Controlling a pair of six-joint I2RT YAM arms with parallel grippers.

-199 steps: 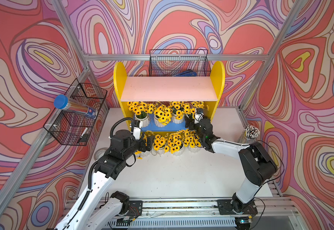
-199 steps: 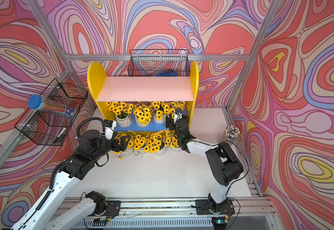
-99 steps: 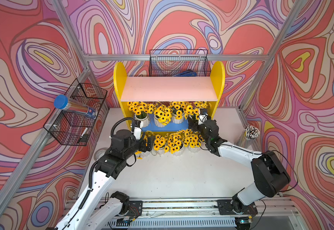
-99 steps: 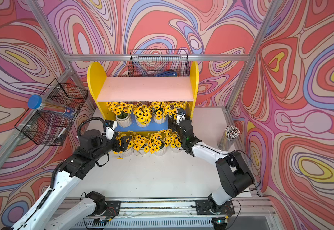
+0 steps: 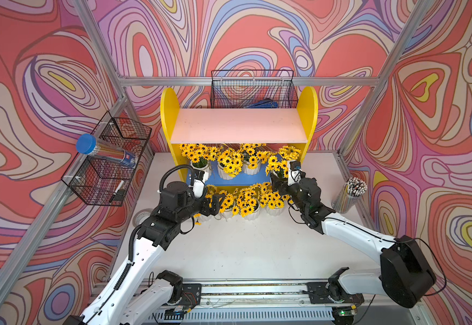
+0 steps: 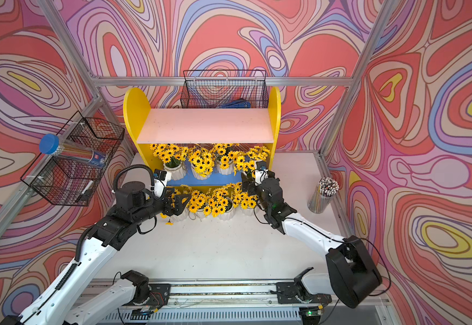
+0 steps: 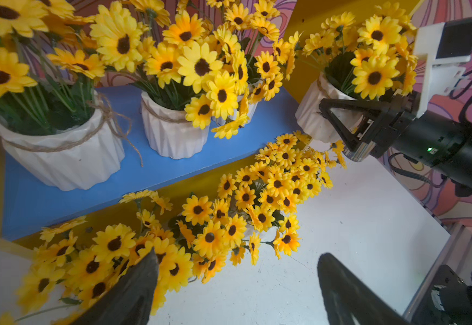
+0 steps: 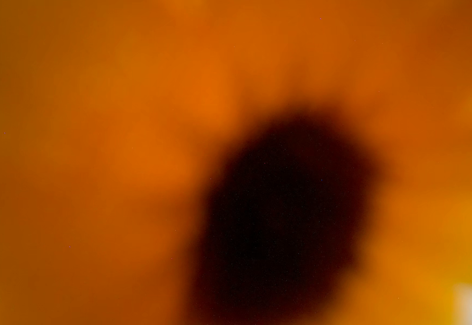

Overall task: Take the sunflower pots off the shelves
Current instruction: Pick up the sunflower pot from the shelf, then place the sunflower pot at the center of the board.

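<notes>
- In both top views, you see the shelves (image 5: 169,118) (image 6: 132,121) at mid-frame. Three sunflower pots (image 5: 226,174) (image 6: 201,173) stand on the blue board (image 5: 246,178), and four more stand on the white table (image 5: 243,253) just below it in the frame.
- Your left gripper (image 5: 215,203) (image 6: 177,204) sits at the left end of that lower row. Its jaws are spread wide and grip nothing.
- Your right gripper (image 5: 278,182) (image 6: 246,183) is at the right end of the blue board, clasped around the rightmost pot (image 5: 281,163) (image 6: 247,164).
- In the left wrist view, your left gripper (image 7: 237,254) shows two dark fingers (image 7: 133,289) far apart at the bottom edge. Blooms press against the one at lower left.
- At the upper right of that view, the right gripper (image 7: 330,115) lays one finger across the wall of the rightmost pot (image 7: 308,118), and the other finger is hidden. The pot hangs just past the end of the blue board.
- The right wrist view gives you only an orange blur with a dark blot, so you cannot tell anything from it.
</notes>
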